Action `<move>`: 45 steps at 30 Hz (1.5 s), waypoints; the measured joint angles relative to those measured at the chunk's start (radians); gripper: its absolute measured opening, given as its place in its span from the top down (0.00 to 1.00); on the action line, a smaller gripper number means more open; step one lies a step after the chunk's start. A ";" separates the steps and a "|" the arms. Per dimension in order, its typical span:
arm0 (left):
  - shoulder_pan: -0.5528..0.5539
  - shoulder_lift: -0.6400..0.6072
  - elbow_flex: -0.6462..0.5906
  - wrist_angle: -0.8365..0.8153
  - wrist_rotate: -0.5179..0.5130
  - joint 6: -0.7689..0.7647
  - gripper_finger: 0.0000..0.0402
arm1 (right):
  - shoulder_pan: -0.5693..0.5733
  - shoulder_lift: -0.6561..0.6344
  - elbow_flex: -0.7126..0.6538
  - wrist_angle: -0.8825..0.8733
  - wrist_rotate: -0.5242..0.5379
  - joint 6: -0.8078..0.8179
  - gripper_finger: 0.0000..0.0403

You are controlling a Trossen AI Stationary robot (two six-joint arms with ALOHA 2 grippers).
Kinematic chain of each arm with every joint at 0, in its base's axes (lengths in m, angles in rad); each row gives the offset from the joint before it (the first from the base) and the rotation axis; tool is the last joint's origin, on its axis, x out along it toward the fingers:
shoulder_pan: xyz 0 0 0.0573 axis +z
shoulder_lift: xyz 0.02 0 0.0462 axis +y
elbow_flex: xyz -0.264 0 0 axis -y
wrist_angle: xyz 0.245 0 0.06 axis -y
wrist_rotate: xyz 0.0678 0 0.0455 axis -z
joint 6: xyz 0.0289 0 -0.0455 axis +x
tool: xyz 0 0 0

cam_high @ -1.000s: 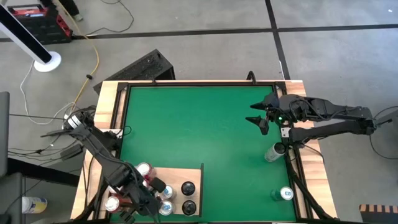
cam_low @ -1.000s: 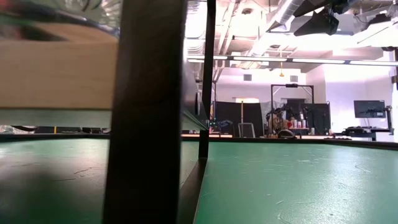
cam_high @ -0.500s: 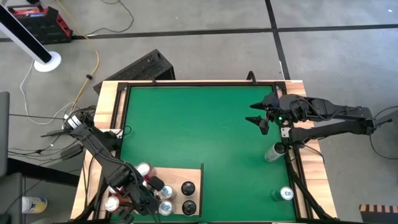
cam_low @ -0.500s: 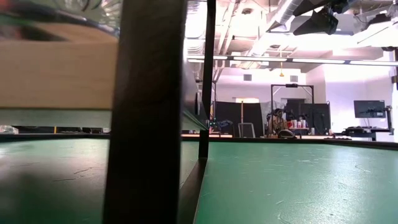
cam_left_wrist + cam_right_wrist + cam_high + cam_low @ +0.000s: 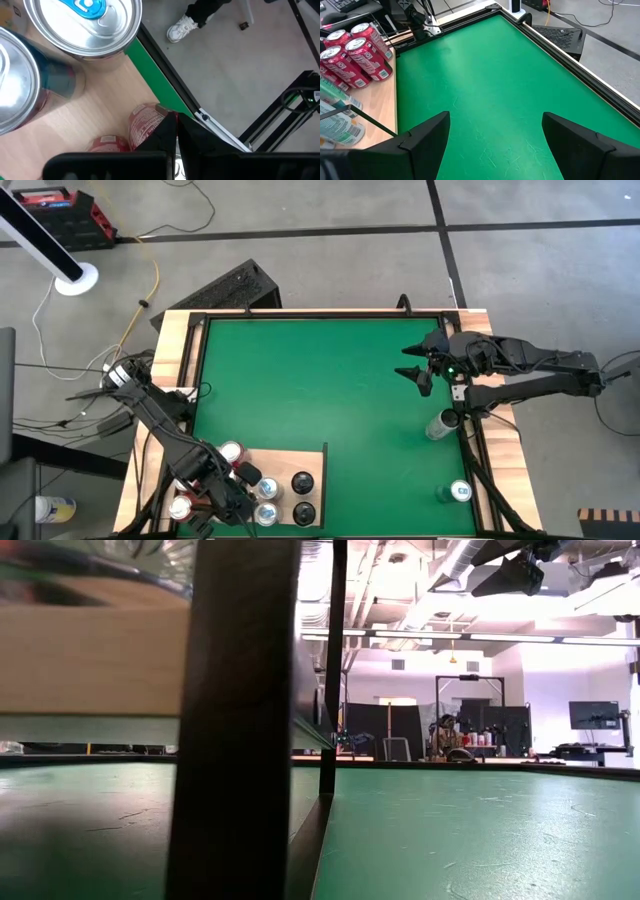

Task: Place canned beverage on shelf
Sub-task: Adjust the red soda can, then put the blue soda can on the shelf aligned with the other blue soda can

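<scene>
The shelf [image 5: 292,464] is a pale wooden board at the green mat's near left corner, raised on dark posts [image 5: 240,740]. Several cans stand upright on it: red ones [image 5: 230,452], silver ones with blue tabs [image 5: 266,490] and dark ones [image 5: 302,482]. My left gripper [image 5: 240,492] is shut, low over the shelf's left part among the cans. In the left wrist view its fingers [image 5: 176,134] point down beside a red can [image 5: 143,123]. My right gripper [image 5: 420,370] is open and empty above the mat's far right, also seen in its wrist view [image 5: 495,145]. My left gripper's shut fingers stand right next to the red can's side [image 5: 150,125], coming from above. I cannot tell whether they touch it.
A silver can [image 5: 440,423] stands at the mat's right edge and a blue can [image 5: 458,492] stands near the near right corner. Two silver-topped cans [image 5: 85,20] stand close to my left gripper. The mat's middle [image 5: 320,390] is bare.
</scene>
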 joint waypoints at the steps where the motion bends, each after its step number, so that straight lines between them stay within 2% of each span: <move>1: 0.000 0.000 0.000 0.000 0.000 0.000 1.00 | 0.000 0.000 0.000 0.000 0.000 0.000 0.16; 9: 0.003 -0.002 0.059 -0.015 0.008 0.032 1.00 | 0.000 0.000 0.000 0.020 0.000 0.008 0.16; 13: 0.015 -0.003 0.116 -0.144 -0.018 0.076 1.00 | 0.000 0.000 0.000 0.052 -0.056 0.055 0.16; 16: 0.032 -0.003 0.173 -0.292 -0.116 0.140 1.00 | 0.004 0.006 0.000 0.120 -0.150 0.082 0.16; 19: 0.057 -0.003 0.244 -0.414 -0.260 0.222 1.00 | 0.030 0.034 0.022 0.150 -0.211 0.135 0.16; 23: 0.109 -0.023 0.311 -0.464 -0.428 0.329 1.00 | 0.107 0.115 0.095 0.129 -0.256 0.194 0.16; 26: 0.164 -0.073 0.315 -0.436 -0.505 0.416 1.00 | 0.194 0.201 0.198 0.021 -0.264 0.248 0.16; 29: 0.229 -0.126 0.315 -0.422 -0.536 0.467 1.00 | 0.292 0.302 0.334 -0.223 -0.265 0.339 0.16; 32: 0.288 -0.189 0.309 -0.406 -0.565 0.503 1.00 | 0.389 0.395 0.472 -0.476 -0.265 0.477 0.16; 35: 0.332 -0.261 0.278 -0.345 -0.587 0.551 1.00 | 0.493 0.463 0.569 -0.624 -0.285 0.654 0.16; 41: 0.408 -0.389 0.169 -0.163 -0.587 0.625 1.00 | 0.715 0.545 0.609 -0.744 -0.329 1.058 0.16; 45: 0.459 -0.452 0.094 -0.047 -0.570 0.696 1.00 | 0.845 0.606 0.608 -0.822 -0.329 1.258 0.16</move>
